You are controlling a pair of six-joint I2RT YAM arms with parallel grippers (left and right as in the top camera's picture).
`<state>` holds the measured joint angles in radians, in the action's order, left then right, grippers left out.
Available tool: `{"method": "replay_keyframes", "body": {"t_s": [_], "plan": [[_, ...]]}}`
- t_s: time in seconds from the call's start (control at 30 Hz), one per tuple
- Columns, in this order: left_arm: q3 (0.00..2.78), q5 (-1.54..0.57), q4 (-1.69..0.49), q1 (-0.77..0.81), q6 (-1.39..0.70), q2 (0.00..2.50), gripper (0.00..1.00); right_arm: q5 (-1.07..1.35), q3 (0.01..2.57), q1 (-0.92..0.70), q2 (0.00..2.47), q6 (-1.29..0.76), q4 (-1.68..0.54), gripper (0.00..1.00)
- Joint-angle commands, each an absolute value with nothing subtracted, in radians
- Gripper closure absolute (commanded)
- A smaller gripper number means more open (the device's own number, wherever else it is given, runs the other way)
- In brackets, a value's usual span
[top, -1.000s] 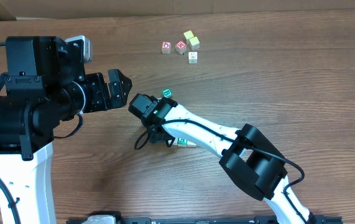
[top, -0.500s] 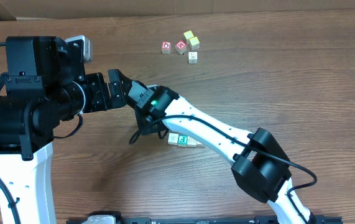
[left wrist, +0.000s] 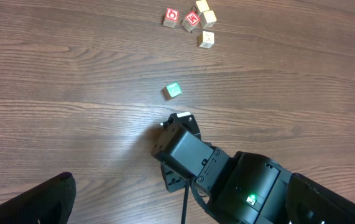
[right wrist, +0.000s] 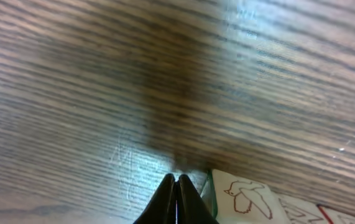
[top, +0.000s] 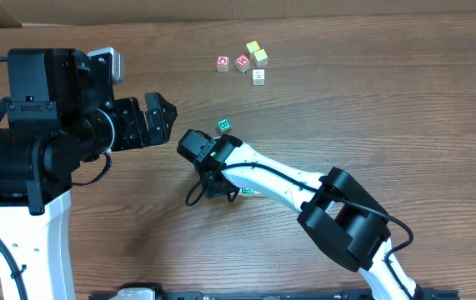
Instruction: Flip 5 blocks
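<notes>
My right gripper [top: 222, 192] is shut, its tips [right wrist: 177, 182] down at the table with nothing between them. Just to their right lies a pale block [right wrist: 247, 195] with a bird drawing and a green side; a second block [right wrist: 304, 213] touches it. Overhead, these blocks [top: 251, 192] peek out from under the right arm. A green-faced block [top: 224, 125] [left wrist: 173, 90] lies alone, farther back. A yellow block [top: 253, 47], a pale one [top: 260, 57] and a whitish one [top: 258, 76] sit at the back. My left gripper [top: 159, 114] [left wrist: 180, 183] hangs open above the table, holding nothing.
Two red-printed cubes [top: 222, 63] [top: 243, 62] lie beside the back group. The right arm's wrist [left wrist: 186, 149] fills the space under the left wrist camera. The left arm's bulky body [top: 37, 142] stands over the table's left side.
The right gripper rose toward the left gripper half a second ago, uncovering the row of blocks, then came back down beside them. The left arm has not moved.
</notes>
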<state>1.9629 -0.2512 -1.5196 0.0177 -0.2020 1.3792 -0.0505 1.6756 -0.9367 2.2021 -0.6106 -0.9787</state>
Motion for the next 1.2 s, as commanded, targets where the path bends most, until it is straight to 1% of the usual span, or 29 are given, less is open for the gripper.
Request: {"method": "replay_keyframes", "body": {"t_s": [0.0, 0.13, 0.2, 0.3, 0.47, 0.53, 0.6, 0.83, 0.97, 1.17], "plan": [[1.981, -0.255, -1.518, 0.013, -0.19, 1.374, 0.0, -0.012, 1.673, -0.937, 2.183, -0.62, -0.985, 0.95], [1.981, -0.255, -1.518, 0.013, -0.19, 1.374, 0.0, 0.003, 1.699, -0.937, 2.181, -0.58, -0.987, 0.95], [1.981, -0.255, -1.518, 0.013, -0.19, 1.374, 0.0, 0.01, 1.737, -0.935, 2.18, -0.567, -1.002, 0.93], [1.981, -0.255, -1.518, 0.013, -0.19, 1.374, 0.0, 0.01, 1.815, -0.925, 2.177, -0.567, -1.04, 0.91], [1.981, -0.255, -1.518, 0.013, -0.19, 1.374, 0.0, 0.009, 1.973, -0.875, 2.177, -0.567, -1.165, 0.92], [1.981, -0.255, -1.518, 0.013, -0.19, 1.374, 0.0, 0.009, 2.02, -0.842, 2.177, -0.568, -1.245, 0.96], [1.981, -0.255, -1.518, 0.013, -0.19, 1.374, 0.0, 0.009, 2.043, -0.807, 2.177, -0.575, -1.324, 0.96], [1.981, -0.255, -1.518, 0.013, -0.19, 1.374, 0.0, 0.002, 2.029, -0.636, 2.177, -0.583, -1.568, 0.96], [1.981, -0.255, -1.518, 0.013, -0.19, 1.374, 0.0, 0.002, 2.016, -0.565, 2.177, -0.656, -1.676, 0.96], [1.981, -0.255, -1.518, 0.013, -0.19, 1.374, 0.0, 0.004, 1.93, -0.556, 2.177, -0.692, -1.687, 0.96]]}}
